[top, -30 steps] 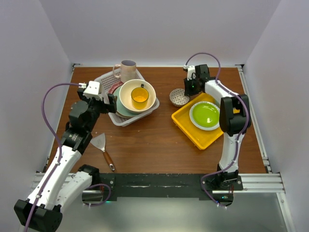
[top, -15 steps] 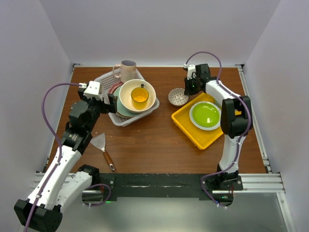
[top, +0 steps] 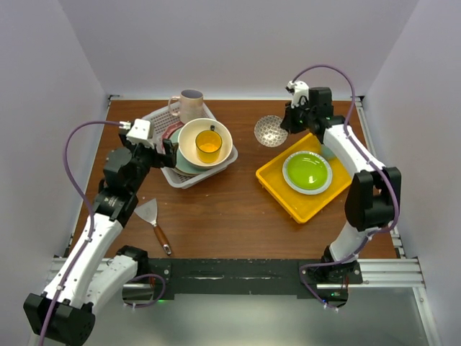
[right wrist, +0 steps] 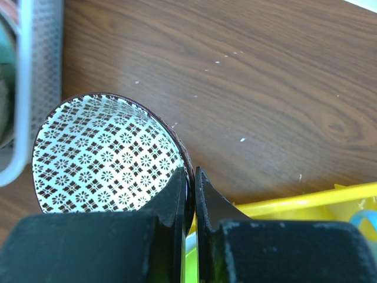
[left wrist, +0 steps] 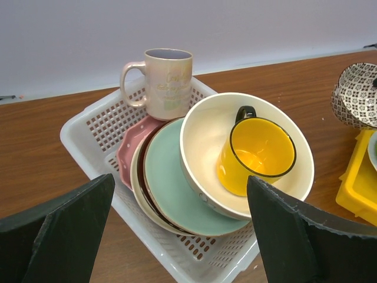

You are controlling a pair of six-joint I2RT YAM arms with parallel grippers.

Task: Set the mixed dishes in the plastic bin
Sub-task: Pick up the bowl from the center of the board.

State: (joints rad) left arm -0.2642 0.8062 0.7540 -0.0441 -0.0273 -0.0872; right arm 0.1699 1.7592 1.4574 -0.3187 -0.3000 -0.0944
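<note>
The right pincer (right wrist: pixel 189 177) grips the rim of a patterned bowl (right wrist: pixel 106 156), held tilted over the worktop (top: pixel 230 209) between the yellow tray (top: pixel 284 194), with 1 green plate (top: pixel 307 172), and the bin (left wrist: pixel 82 135). The bin is crowded with stacked plates (left wrist: pixel 168 171), a cream bowl (left wrist: pixel 203 135) cupping a yellow mug (left wrist: pixel 256 153), and a pinkish mug (left wrist: pixel 168 82) at its far corner. The left pincer (left wrist: pixel 179 180) gapes wide at the bin's near side. A scraper (top: pixel 151 215) lies nearby.

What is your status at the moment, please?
Right hand shut on rim of patterned bowl, tilted. Left hand open, facing the bin. Bin crowded: cream bowl holding yellow mug atop plates.
</note>
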